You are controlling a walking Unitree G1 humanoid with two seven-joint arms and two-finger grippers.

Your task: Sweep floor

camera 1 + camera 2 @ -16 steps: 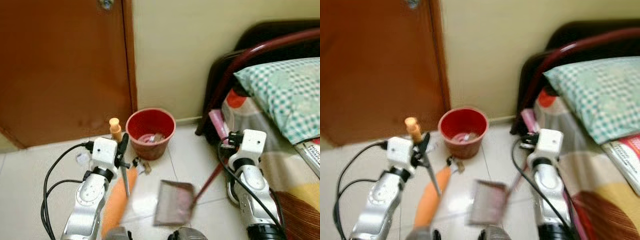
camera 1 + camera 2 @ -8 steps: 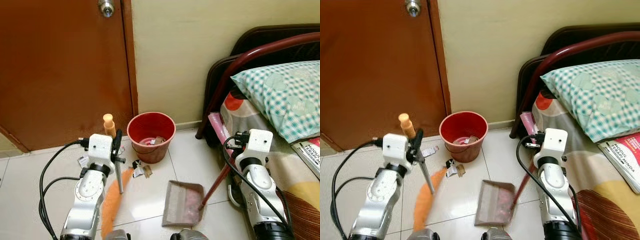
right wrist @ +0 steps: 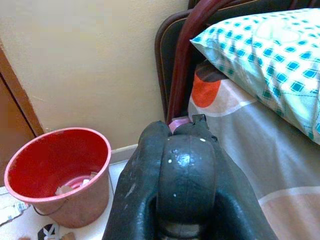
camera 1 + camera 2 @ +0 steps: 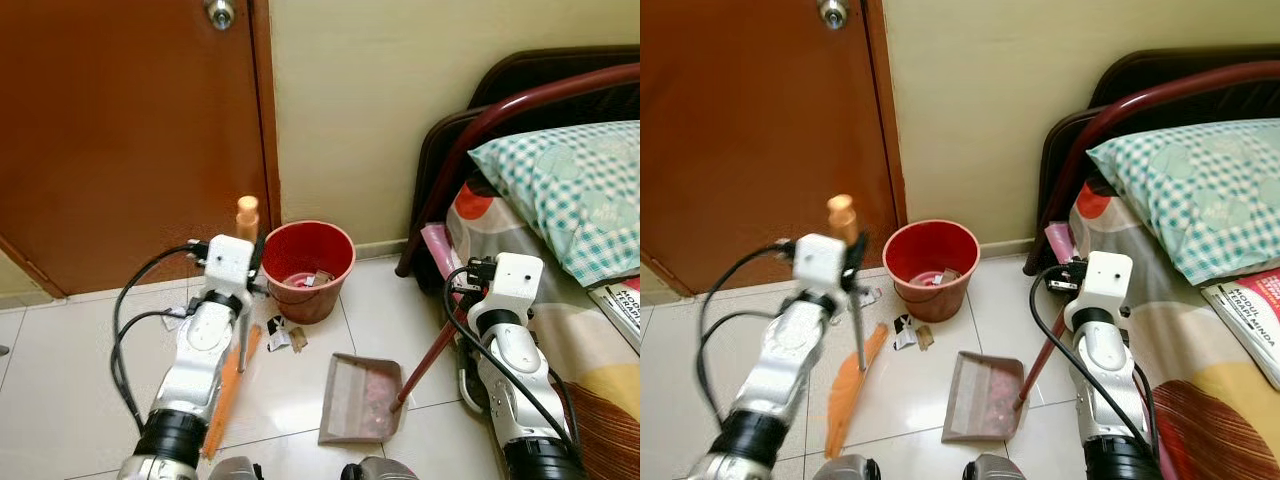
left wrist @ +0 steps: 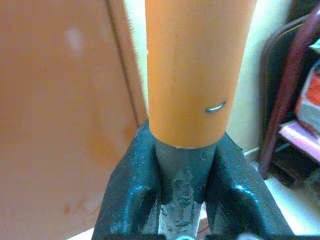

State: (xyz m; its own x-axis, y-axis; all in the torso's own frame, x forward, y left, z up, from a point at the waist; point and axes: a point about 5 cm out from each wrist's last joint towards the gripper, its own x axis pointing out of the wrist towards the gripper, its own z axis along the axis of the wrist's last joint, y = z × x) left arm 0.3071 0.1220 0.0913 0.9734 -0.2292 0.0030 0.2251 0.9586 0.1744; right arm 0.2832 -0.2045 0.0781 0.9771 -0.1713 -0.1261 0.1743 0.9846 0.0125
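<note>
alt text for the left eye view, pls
The left gripper holds an orange broom upright and the right gripper holds a dustpan by its long handle, both tools on a white tiled floor. Paper scraps lie before a red bucket by a brown door; a bed stands right.

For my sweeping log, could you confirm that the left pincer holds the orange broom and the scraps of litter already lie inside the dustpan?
Not quite: the scraps of litter lie on the floor beside the red bucket, not in the dustpan, as the left eye view shows. The left pincer does hold the orange broom.
</note>
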